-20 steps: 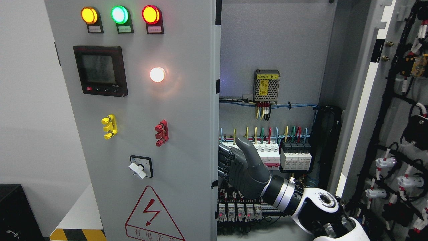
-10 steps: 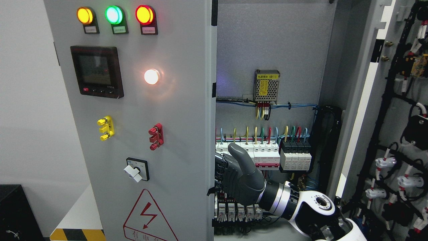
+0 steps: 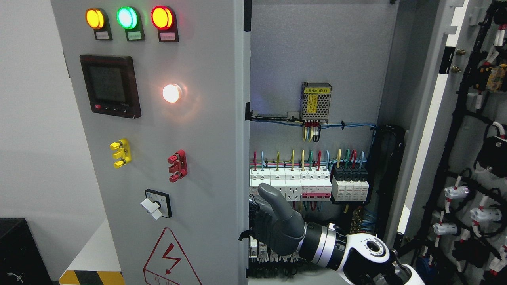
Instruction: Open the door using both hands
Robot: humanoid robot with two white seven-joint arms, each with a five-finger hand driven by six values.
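Note:
The grey left door (image 3: 206, 166) of the electrical cabinet carries four lamps, a meter, a rotary switch and a shock warning sign, and it stands partly swung out. My right hand (image 3: 264, 223) comes in from the lower right and rests against that door's free edge from inside the cabinet. Its thumb points up, its fingers (image 3: 257, 215) reach leftward to the edge without closing round it, and their tips are hidden behind the door. The right door (image 3: 435, 99) stands wide open at the far right. My left hand is out of the picture.
Inside the cabinet are a row of white and black breakers (image 3: 309, 184) with coloured wires, a mesh power supply (image 3: 315, 102) and terminal blocks low down. Cable bundles (image 3: 459, 198) line the right door's inner face. A black box (image 3: 16, 253) sits at lower left.
The left door has swung further outward to the left, uncovering more breakers. My right hand has followed its edge leftward and dropped lower.

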